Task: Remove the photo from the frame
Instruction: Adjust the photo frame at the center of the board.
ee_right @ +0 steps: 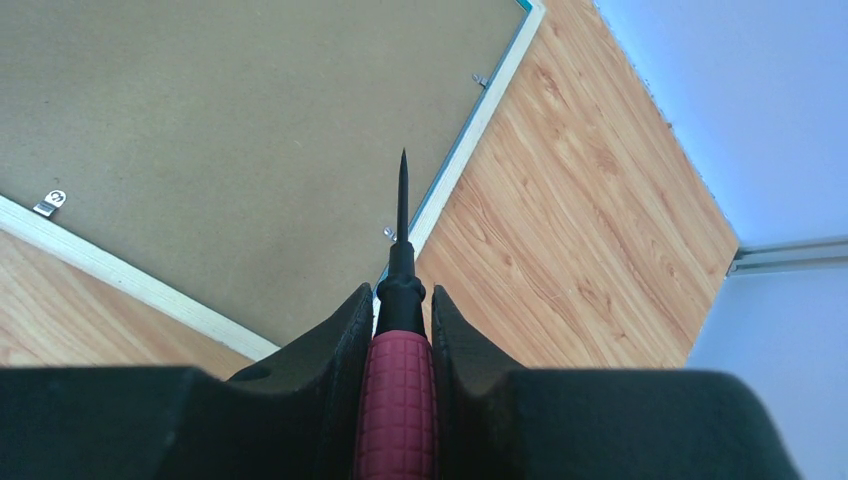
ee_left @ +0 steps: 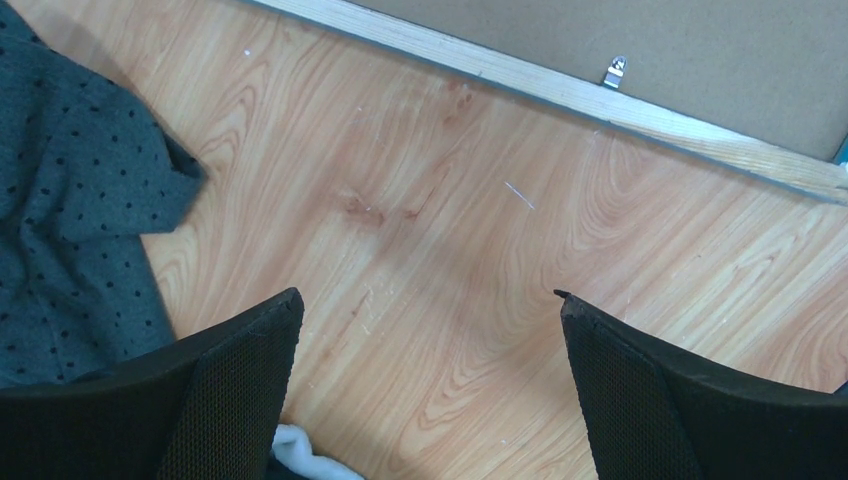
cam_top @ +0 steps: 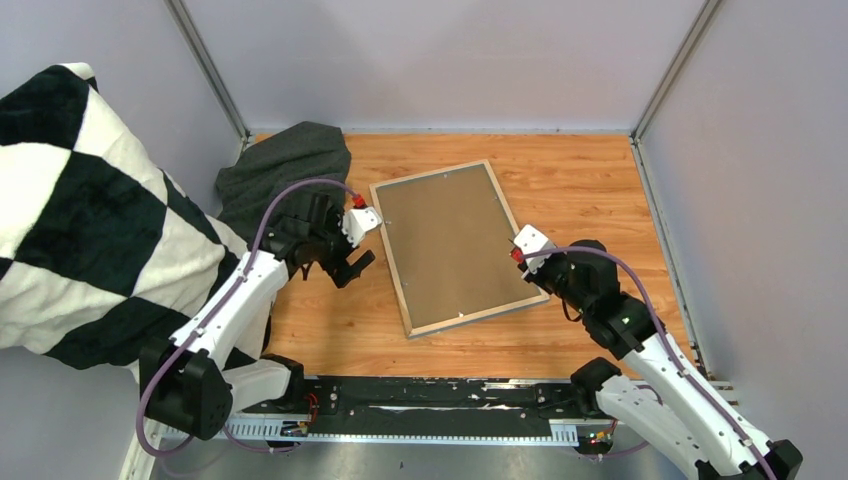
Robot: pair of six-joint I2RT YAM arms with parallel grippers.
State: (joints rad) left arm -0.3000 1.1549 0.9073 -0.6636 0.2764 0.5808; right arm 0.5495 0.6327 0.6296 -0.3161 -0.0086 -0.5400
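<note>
Maroon-handled screwdriver (ee_right: 399,390), clenched in the right gripper (ee_right: 402,300), should gently swivel the centre clip (ee_right: 390,234) on the frame (ee_right: 482,115); left gripper (ee_left: 428,297) hangs released.

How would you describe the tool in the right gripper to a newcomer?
On the wooden table lies the frame, face down, brown backing board up. At its right edge the right gripper is shut on a screwdriver. It is the only slim pointed thing here: ribbed maroon handle, black shaft aimed over the board.
</note>
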